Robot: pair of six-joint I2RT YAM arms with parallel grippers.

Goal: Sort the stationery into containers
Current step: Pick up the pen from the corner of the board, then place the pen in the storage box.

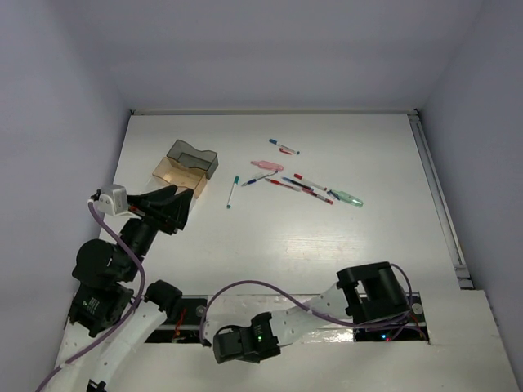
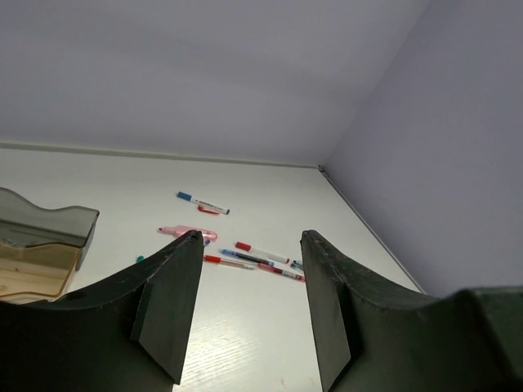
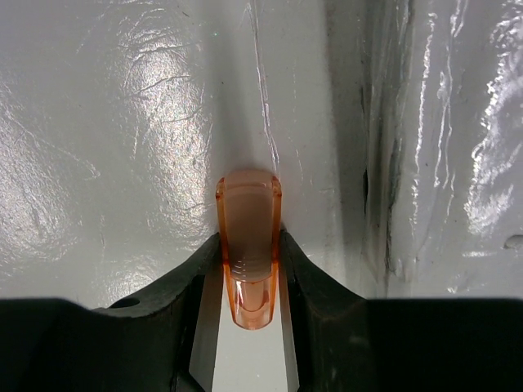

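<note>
The right gripper (image 3: 249, 240) is clenched on a small see-through orange piece (image 3: 248, 245). A finger presses against each side of the piece, and its rounded end pokes out past the fingertips. It is held low over the glossy white bench (image 1: 327, 245), down at the near edge close to the arm bases and well apart from everything else.

The left gripper (image 2: 249, 314) is released. Its two dark fingers (image 2: 167, 302) stand apart with nothing between them. It hovers high above the bench and points across the bench towards the scattered pens.

The tan tray touches the smoky grey tray (image 1: 194, 157), which sits behind it on the left half of the bench. From here both look empty.

A thin white pen with a teal cap (image 1: 232, 193) lies alone just to the right of the trays. Farther right a pink piece (image 1: 265, 166) lies on the bench. Beside it a loose cluster of red- and blue-capped pens (image 1: 302, 184) lies crossed over one another. A pale green see-through piece (image 1: 347, 197) lies at the cluster's right end. A blue-capped pen (image 1: 283, 146) lies a little behind them, nearer the back wall.
</note>
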